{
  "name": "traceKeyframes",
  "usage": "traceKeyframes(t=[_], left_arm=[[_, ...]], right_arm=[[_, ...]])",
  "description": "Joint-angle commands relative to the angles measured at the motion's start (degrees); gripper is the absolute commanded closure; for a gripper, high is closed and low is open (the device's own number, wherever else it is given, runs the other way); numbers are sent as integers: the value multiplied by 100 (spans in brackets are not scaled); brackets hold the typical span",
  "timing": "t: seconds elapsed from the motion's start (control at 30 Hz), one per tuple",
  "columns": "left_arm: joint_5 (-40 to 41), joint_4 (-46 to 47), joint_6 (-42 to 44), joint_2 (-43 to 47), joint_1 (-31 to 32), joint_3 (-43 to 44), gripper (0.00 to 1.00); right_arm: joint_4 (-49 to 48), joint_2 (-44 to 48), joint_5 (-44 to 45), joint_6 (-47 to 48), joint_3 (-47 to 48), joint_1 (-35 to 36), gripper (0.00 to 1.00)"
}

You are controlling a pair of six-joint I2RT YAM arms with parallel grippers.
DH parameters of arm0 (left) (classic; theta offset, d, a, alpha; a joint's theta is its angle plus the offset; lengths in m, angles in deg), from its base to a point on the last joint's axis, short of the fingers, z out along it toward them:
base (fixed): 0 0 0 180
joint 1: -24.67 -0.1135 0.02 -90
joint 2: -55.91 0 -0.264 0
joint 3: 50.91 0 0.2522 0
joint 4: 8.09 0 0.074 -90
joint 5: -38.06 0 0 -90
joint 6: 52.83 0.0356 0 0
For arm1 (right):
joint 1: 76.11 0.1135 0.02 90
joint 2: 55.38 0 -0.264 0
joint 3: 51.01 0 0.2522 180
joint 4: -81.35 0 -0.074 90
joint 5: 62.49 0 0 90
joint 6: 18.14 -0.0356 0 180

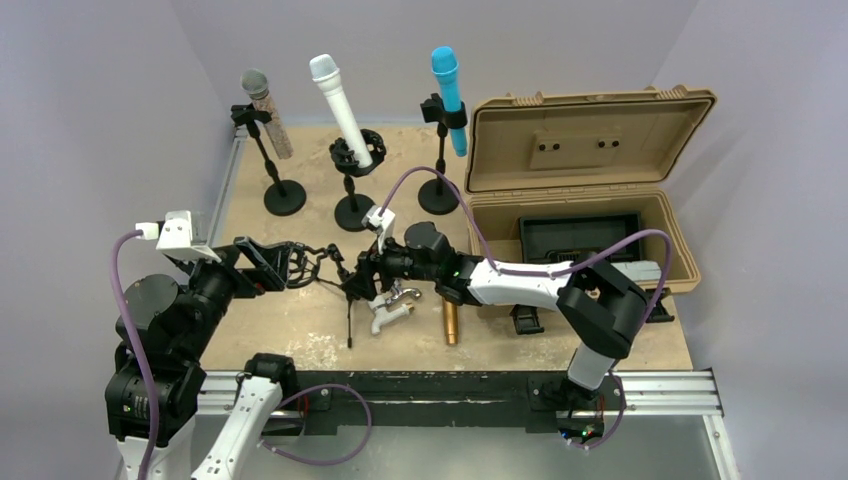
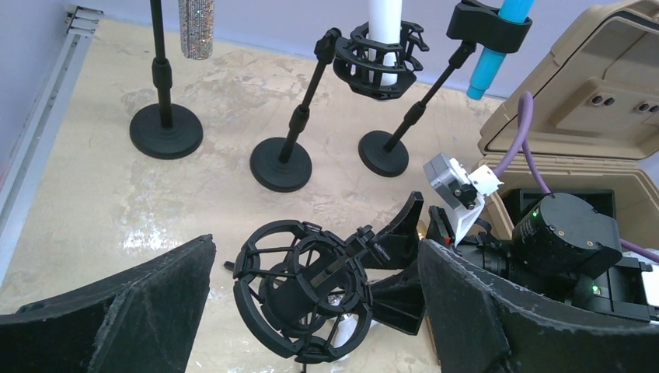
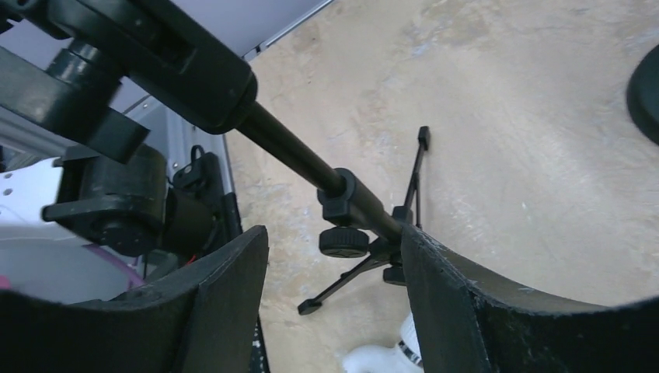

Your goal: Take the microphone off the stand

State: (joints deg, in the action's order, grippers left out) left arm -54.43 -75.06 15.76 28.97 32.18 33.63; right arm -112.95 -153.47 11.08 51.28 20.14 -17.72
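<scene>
A white faucet (image 1: 388,310) is lying on the desk (image 1: 300,340) just beneath the right claw (image 3: 332,233), which is hanging released, its fingers straddling the stand (image 3: 295,151) pole (tripod legs splayed below). The left claw (image 2: 316,245) is gaping wide around the shock mount (image 2: 299,287), not gripping it.

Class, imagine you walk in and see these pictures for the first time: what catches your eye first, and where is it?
Three mics on stands line the back of the table: a grey mic, a white mic and a blue mic. An open tan case sits at the right. In the middle, the left gripper and the right gripper, both open, straddle a small black tripod stand.
</scene>
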Motion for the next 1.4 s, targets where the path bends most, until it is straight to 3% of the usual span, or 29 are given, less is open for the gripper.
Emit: traceKeyframes(t=[0.0, 0.33, 0.57, 0.73, 1.0, 1.17, 1.37], left_arm=[[-77, 180, 49, -70, -13, 23, 0], [-73, 191, 48, -92, -15, -3, 0], [-12, 173, 49, -85, -13, -10, 0], [-2, 184, 21, -79, -12, -20, 0], [180, 76, -2, 42, -13, -11, 0], [226, 23, -30, 100, -14, -21, 0], [230, 4, -48, 143, -13, -46, 0]], right_arm=[[48, -51, -635, -329, 320, -73, 40], [132, -241, -333, -172, 478, -73, 66], [277, -250, 452, 219, 534, 19, 100], [508, -410, 2396, 994, 806, 664, 100], [-107, -692, 5252, 2663, 829, 1523, 100], [-766, -909, 6368, 3531, 751, 1788, 100], [-782, -946, 6227, 3567, 805, 1863, 95]])
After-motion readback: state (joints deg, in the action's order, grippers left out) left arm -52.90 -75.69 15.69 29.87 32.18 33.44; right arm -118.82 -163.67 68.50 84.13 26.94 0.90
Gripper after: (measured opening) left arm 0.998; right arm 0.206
